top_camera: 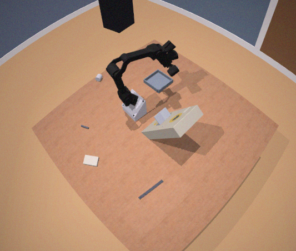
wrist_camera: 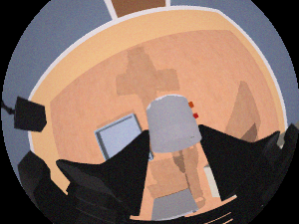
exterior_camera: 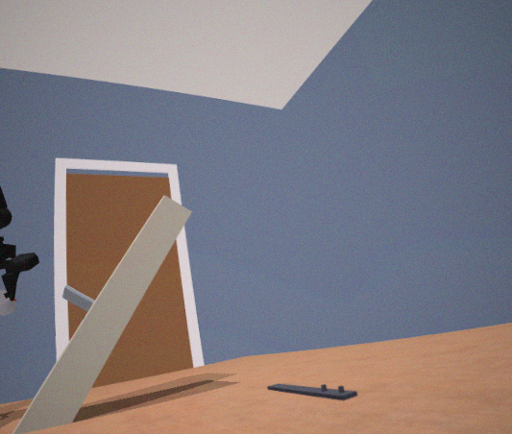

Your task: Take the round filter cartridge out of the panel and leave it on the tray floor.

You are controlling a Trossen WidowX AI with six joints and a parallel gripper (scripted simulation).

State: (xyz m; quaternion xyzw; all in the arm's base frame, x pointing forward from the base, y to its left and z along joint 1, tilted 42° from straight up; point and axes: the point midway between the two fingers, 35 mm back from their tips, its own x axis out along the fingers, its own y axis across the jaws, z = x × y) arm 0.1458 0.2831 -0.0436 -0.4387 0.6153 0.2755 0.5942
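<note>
The gripper (exterior_camera: 2, 294) (wrist_camera: 174, 137) is shut on the round filter cartridge (exterior_camera: 4, 305) (wrist_camera: 173, 118), a pale grey cylinder with small orange and red marks on its side. It holds the cartridge in the air, pointing down. The top view does not show the cartridge behind the arm. The blue-grey tray (top_camera: 158, 80) (wrist_camera: 119, 137) looks empty and lies left of the cartridge in the wrist view. The cream service panel (top_camera: 190, 120) (exterior_camera: 110, 312) leans at a slant; its yellow-ringed round opening (top_camera: 175, 118) is dark.
A pale blue flap (top_camera: 162, 116) (exterior_camera: 78, 299) sticks out of the panel's face. The white arm base (top_camera: 136, 109) stands left of tray and panel in the top view. A dark bar (top_camera: 151, 189) (exterior_camera: 309, 391), a white block (top_camera: 91, 160), a small dark rod (top_camera: 85, 126) and a white cylinder (top_camera: 99, 77) lie farther off.
</note>
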